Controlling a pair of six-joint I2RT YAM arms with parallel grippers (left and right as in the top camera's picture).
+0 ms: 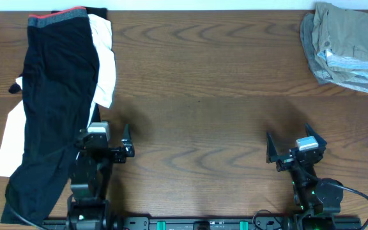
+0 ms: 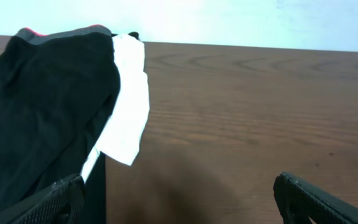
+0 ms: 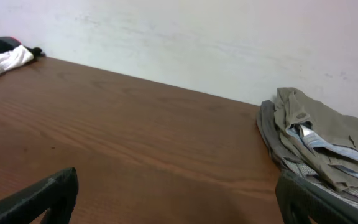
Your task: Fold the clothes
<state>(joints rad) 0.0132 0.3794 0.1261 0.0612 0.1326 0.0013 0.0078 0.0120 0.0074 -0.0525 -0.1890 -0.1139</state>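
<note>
Both jaws gape empty: left gripper (image 2: pixel 179 183) by the black garment (image 1: pixel 50 102), right gripper (image 3: pixel 178 180) well short of the khaki shorts (image 1: pixel 347 41) heaped at the table (image 1: pixel 203 96)'s far right corner; a shallow pinch there may snag one layer and drag them overboard

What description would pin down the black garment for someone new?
Start at the wooden table and go to its left side. The black garment lies there, stretched from the far edge toward the near one. Its grey waistband with red trim and the white cloth under it set it apart from the khaki pile in the far right corner.
</note>
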